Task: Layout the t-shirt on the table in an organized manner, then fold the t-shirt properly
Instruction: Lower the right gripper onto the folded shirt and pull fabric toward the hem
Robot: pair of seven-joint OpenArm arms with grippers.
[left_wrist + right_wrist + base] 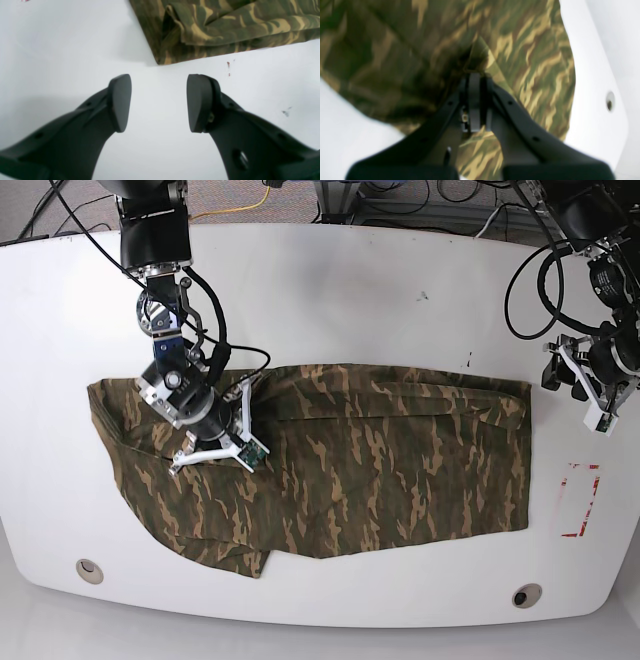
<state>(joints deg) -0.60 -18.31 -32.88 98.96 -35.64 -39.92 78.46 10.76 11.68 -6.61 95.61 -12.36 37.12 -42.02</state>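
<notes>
- Your right gripper [475, 75] pinches a raised fold of the t-shirt [380, 460]; its fingertips are buried in cloth.
- Your left gripper [158, 102] hangs spread above the bare table [330, 290], holding nothing.

One t-shirt [380, 465], camouflage, at centre. One table [330, 290], white. Two round holes: one [89, 570] at 7 o'clock, another [526, 594] at 5 o'clock. One red rectangular outline [579, 500] at 3 o'clock. Two arms, each with one gripper: left [158, 102], right [475, 82].
</notes>
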